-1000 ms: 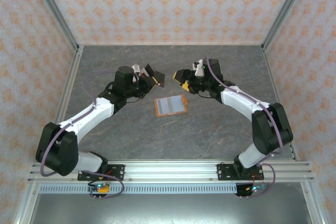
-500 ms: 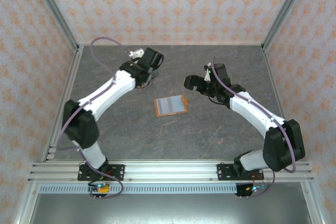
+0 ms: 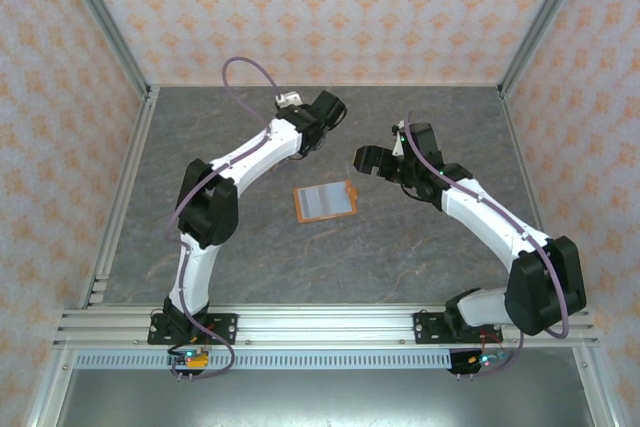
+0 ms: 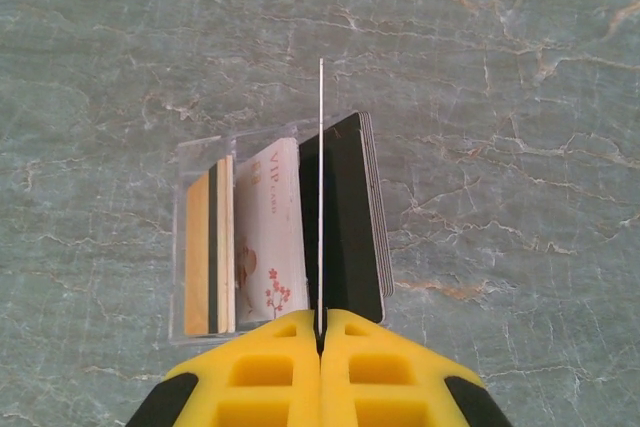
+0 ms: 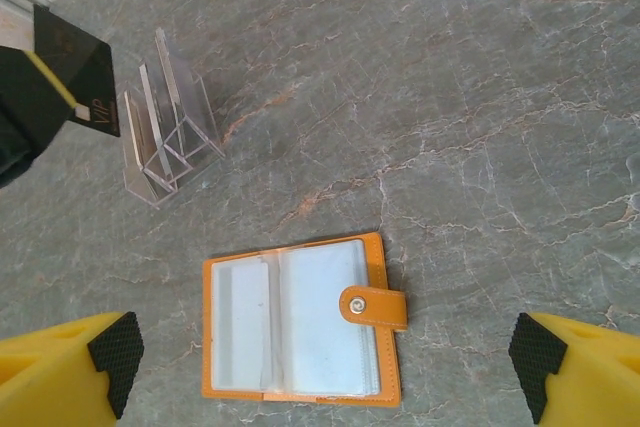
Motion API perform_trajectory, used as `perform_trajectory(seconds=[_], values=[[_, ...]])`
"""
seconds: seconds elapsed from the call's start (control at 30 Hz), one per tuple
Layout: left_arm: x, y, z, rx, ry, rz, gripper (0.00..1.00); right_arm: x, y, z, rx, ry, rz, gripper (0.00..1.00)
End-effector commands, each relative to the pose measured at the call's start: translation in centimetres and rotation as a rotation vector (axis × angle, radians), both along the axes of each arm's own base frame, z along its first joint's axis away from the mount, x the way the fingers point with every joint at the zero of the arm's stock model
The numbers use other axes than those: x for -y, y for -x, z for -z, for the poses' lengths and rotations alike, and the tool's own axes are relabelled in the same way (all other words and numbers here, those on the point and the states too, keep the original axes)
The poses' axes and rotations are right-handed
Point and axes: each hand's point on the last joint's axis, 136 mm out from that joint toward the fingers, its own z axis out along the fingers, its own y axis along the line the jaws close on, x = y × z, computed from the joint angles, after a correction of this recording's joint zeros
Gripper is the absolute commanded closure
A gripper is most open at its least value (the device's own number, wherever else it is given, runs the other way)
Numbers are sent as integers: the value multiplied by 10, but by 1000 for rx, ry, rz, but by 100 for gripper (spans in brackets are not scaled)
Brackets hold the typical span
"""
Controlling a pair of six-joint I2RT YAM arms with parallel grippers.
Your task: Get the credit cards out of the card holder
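The card holder (image 3: 325, 202) lies open and flat on the table (image 3: 250, 267), between the two arms, with its pale inner face up. The right claw (image 3: 362, 160) hangs just behind it, its jaws wide apart and holding nothing. In the right wrist view the holder sits low in the middle, between the two fingertips. Its long axis runs across that view, from one fingertip toward the other, and the clasp tab (image 5: 375, 307) points to the right. The right arm is clearly the nearer one. I think it must come down and forward to reach the pockets. I cannot tell whether a card remains inside them. The left claw (image 4: 320, 325) is far back, closed tight on a black card (image 5: 72, 69), just beside a clear stand (image 5: 165, 142).
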Motion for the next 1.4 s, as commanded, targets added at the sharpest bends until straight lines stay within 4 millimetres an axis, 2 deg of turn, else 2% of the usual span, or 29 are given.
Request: perform_trajectory(seconds=[0.0,0.33,0.57,0.77,0.8,0.83,0.87,0.97,1.2,1.37], values=[[-9,-4,-2,10,-29,-49,100,6,3,-1,11,21,5,3],[-16,-17,15,14,-69,-83,100,3,4,2,-2,14,-3,4],[-12,-23,33,-9,-50,-67,100,2,3,4,-12,13,-7,3],[-10,-23,40,-26,-41,-64,100,1,2,6,-20,14,-10,3],[-10,-23,40,-27,-39,-64,99,1,3,7,-24,14,-11,4],[-9,-23,39,-29,-35,-60,94,0,3,7,-24,11,-13,4],[-8,-24,38,-32,-30,-52,84,0,2,7,-25,11,-13,4],[-3,-25,29,-29,-6,-29,71,-1,2,8,-29,10,-16,4],[6,-19,-9,3,75,30,61,-1,2,10,-39,13,-19,4],[3,2,-36,9,136,79,49,-5,3,18,-67,9,-36,5]])
